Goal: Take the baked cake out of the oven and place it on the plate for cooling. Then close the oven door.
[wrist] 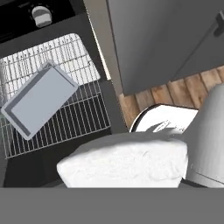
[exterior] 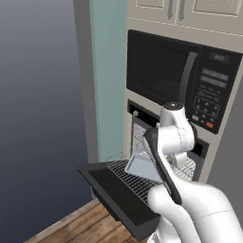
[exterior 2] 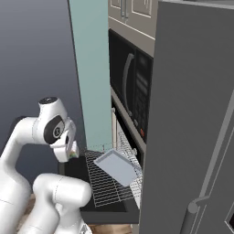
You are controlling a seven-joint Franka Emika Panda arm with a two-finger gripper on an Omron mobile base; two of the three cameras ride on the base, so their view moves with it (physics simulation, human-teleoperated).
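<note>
Oven door (exterior: 118,199) dropped flat and open, wire rack (exterior 2: 107,185) drawn out over it, presumably to bring the load within reach; pale grey tray (exterior 2: 117,167) lying askew on that rack, near the oven (exterior: 142,137) mouth, empty as far as can be seen. White, rough-topped lump, likely the cake (wrist: 124,164), pressed close under the hand camera, probably carried in the gripper (exterior 2: 72,154), though finger spread cannot be told; no plate seen. Microwave (exterior: 180,76) above the oven; tall grey fridge (exterior 2: 192,114) crowding the right side; wooden floor (exterior: 80,225) below.
</note>
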